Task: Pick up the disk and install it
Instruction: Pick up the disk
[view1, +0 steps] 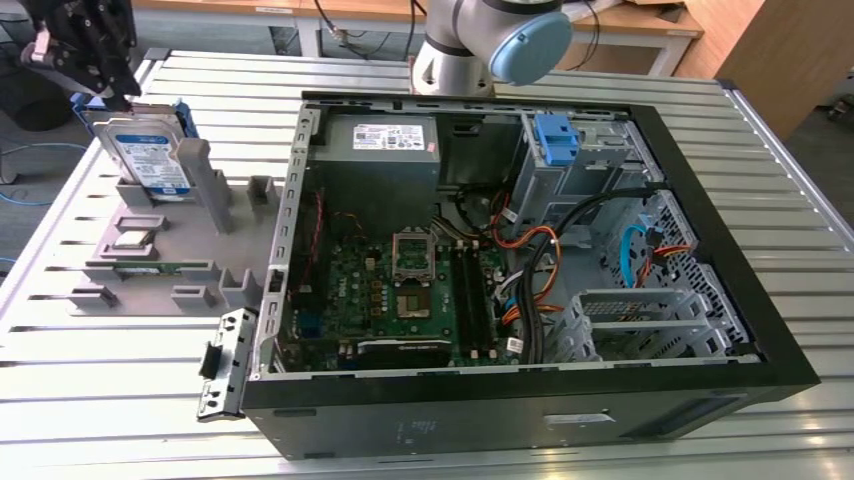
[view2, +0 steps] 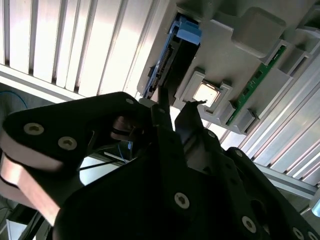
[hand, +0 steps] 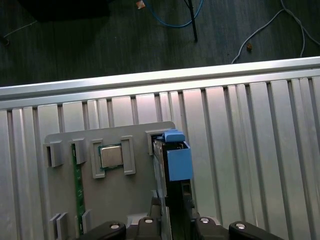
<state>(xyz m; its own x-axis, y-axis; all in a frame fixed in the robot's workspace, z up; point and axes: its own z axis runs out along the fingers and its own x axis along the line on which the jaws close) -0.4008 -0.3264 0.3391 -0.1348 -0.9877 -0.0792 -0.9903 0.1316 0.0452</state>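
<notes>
The disk (view1: 139, 152) stands on edge in a grey holder (view1: 160, 255) at the exterior view's left, its white-and-blue label facing out and blue rails along its sides. My gripper (view1: 120, 98) hangs right above the disk's top end, open. In the first wrist view the disk (hand: 172, 165) appears edge-on with its blue rail end toward the camera, and my gripper (hand: 173, 221) has one finger on each side of it. In the second wrist view the fingertips (view2: 162, 98) reach the disk's (view2: 170, 62) near end.
An open computer case (view1: 747, 330) fills the middle and the exterior view's right, with a motherboard (view1: 400, 290), cables, a grey power supply (view1: 380, 150) and a blue bracket (view1: 554, 140) at the back. The holder also carries a chip (hand: 111, 156) and a memory stick (hand: 77, 185). The table is ribbed aluminium.
</notes>
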